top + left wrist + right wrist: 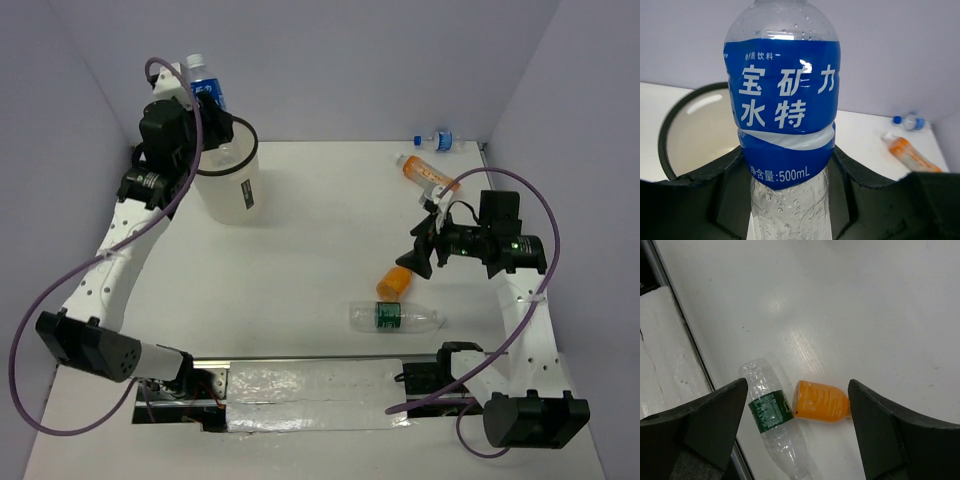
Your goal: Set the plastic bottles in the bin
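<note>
Left wrist view: the left end effector (787,170) clamps the blue-label bottle (782,125) at its waist, raised by the rim of the bin (670,120), far left. We judge it light, thin-walled, droplet-slick. The right end effector (797,390), wide open and empty, hangs over the green-label bottle (769,410) and an orange bottle (820,402) lying near right; we see nothing obstructing them.

White table (320,220), matte, enclosed by pale lavender walls (350,60) on three sides. Crinkled white sheet (310,390) lies along near edge, bordered by dark rail (300,357).
</note>
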